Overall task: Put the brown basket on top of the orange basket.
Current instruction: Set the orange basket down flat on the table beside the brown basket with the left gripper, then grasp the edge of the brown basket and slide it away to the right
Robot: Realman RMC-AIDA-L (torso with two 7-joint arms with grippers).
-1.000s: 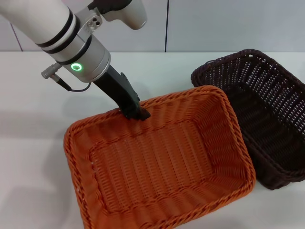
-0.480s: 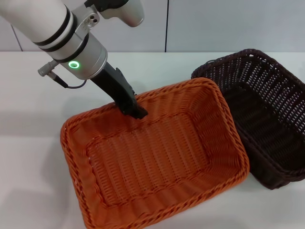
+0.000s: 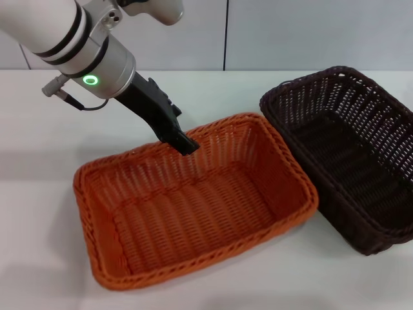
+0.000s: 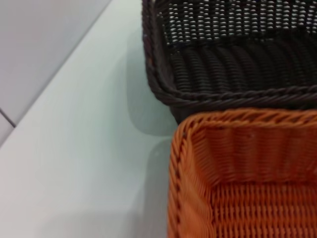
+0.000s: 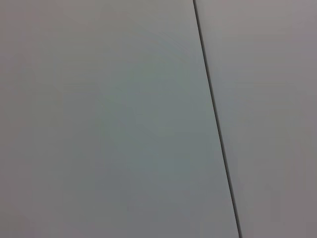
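While the left gripper (image 3: 186, 146) opens at the far long rim of the orange basket (image 3: 193, 206), that basket sits on the white table (image 3: 39, 161) with its open mouth facing up and its long axis running roughly left to right in the head view, the right end angled a little farther from the robot than the left end. Its near-left part lies lower in the picture, and whether the whole base rests flat on the table cannot be told.

Beside it on the right is the brown basket (image 3: 352, 155), also mouth up, with its long axis running from far-left to near-right, so the 2 baskets lie at an angle to each other. In the head view the orange basket's right short end comes right up against the brown basket's long left side; whether they touch cannot be settled there. The left wrist view shows the orange rim's corner (image 4: 185, 131) pushed just under the brown basket's braided rim (image 4: 223, 96), with hardly any gap between them.

The left gripper's dark fingers are opening at the orange rim near the middle of its far side, the tips dipping just inside the basket, and the arm slants up and to the left from there.

Neither the head view nor the right wrist view, which is filled by a pale grey panelled wall (image 5: 109, 119), shows the right gripper.
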